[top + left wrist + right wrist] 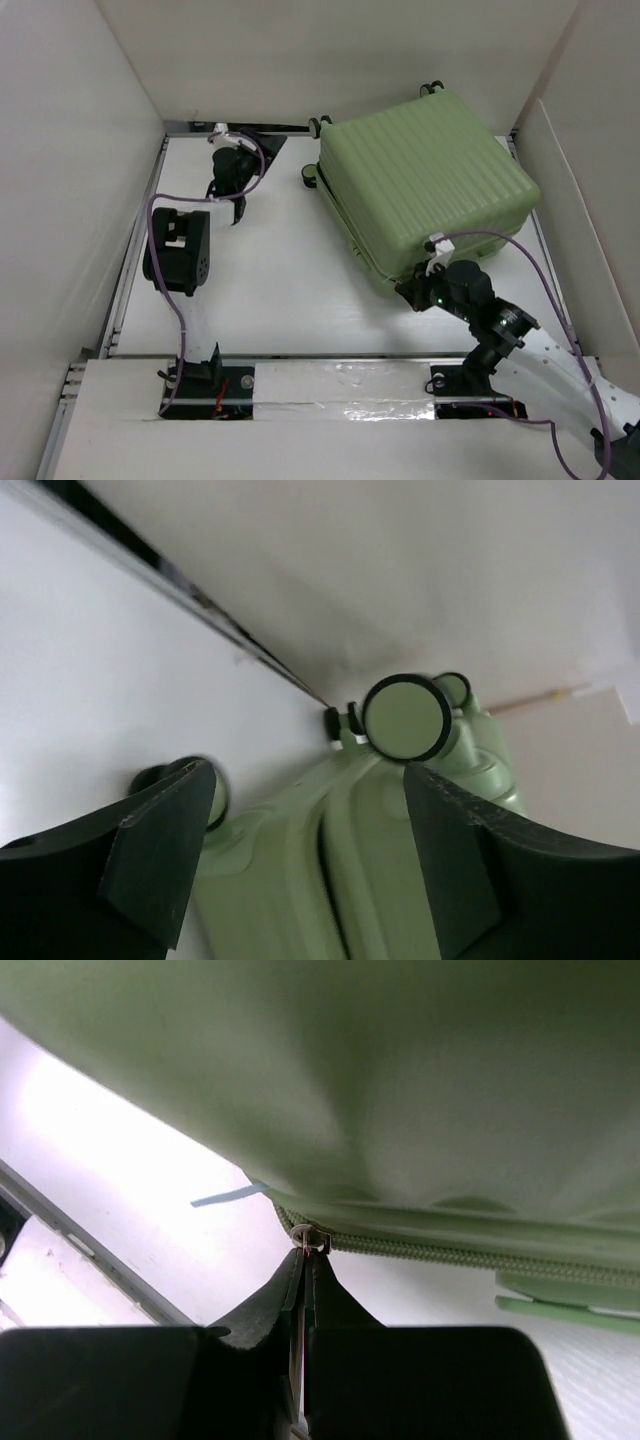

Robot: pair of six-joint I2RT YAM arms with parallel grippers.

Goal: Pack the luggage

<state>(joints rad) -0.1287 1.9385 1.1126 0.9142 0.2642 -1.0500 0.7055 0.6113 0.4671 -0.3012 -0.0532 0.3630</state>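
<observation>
Looking down from above, the big pale green ribbed hard-shell suitcase [425, 185] lies flat and shut in the upper right of the frame, on the flat white table [280, 290]. The black left gripper [228, 203] hangs in the upper left, well apart from the case. The black right gripper [412, 292] is at the lower corner of the case, touching its edge. Next, the left wrist view shows the left gripper [300, 870] spread wide, with its two dark fingers [150, 860] at the bottom of the frame and nothing held between them. Past them is the end of the suitcase [330, 900] and a round black-and-green caster wheel [405, 718] in the middle of the frame. Last, the right wrist view shows the right gripper [308, 1260] pinched tight, and it looks to be nipping the small silver zipper pull [312, 1238] in the middle of the frame. The pale toothed zipper line [460, 1256] runs off to the right under the green shell [400, 1080]. I think the step in hand is working the zipper around the case. The next move likely calls for a steady pull along the zipper line, with the pinch kept tight so the little pull does not slip out.
</observation>
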